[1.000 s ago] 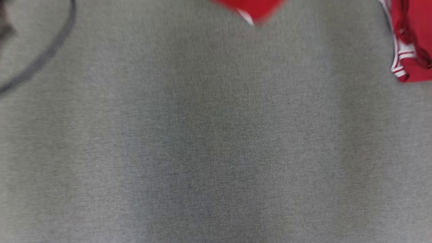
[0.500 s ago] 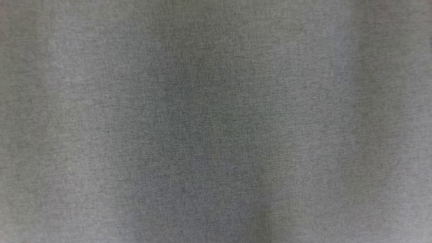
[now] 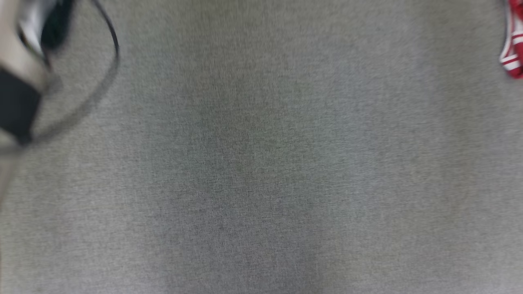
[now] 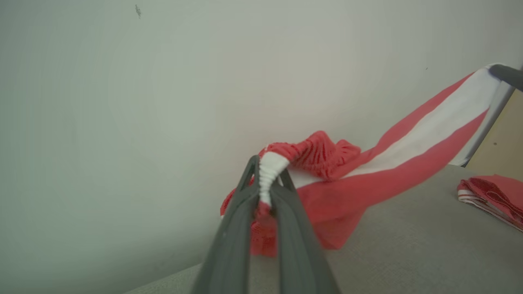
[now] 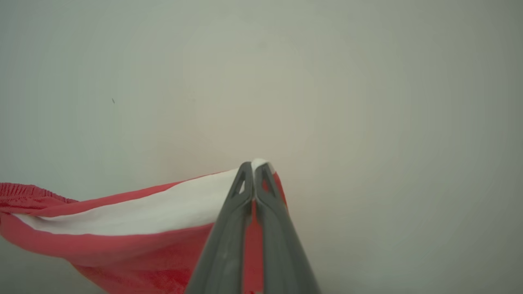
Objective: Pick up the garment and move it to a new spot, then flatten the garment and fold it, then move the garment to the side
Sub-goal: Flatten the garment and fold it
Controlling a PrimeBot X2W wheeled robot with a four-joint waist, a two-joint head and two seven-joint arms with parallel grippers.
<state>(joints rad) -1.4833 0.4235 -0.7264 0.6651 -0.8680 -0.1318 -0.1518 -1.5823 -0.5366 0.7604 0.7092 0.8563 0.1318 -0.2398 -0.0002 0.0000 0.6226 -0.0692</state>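
Note:
The garment (image 4: 388, 171) is red cloth with a broad white stripe and a gathered elastic band. It hangs stretched in the air between my two grippers, above the grey surface (image 4: 408, 253). My left gripper (image 4: 265, 171) is shut on the bunched elastic band. My right gripper (image 5: 255, 167) is shut on the far end of the garment (image 5: 143, 212), where the white stripe ends. In the left wrist view the right gripper's dark finger (image 4: 506, 75) shows at that end. A pale forearm (image 3: 20, 81) with a dark cable (image 3: 110, 36) sits blurred at the head view's upper left.
Another red and white folded cloth (image 4: 490, 196) lies on the grey surface at the right, and its edge (image 3: 512, 53) shows at the head view's upper right. A pale wall (image 4: 163, 81) stands close behind the held garment. Grey fabric surface (image 3: 261, 163) spreads below.
The head camera has swung. The red corner at the top a second ago has left the picture, and the pale forearm now shows at the upper left. Both grips are unchanged.

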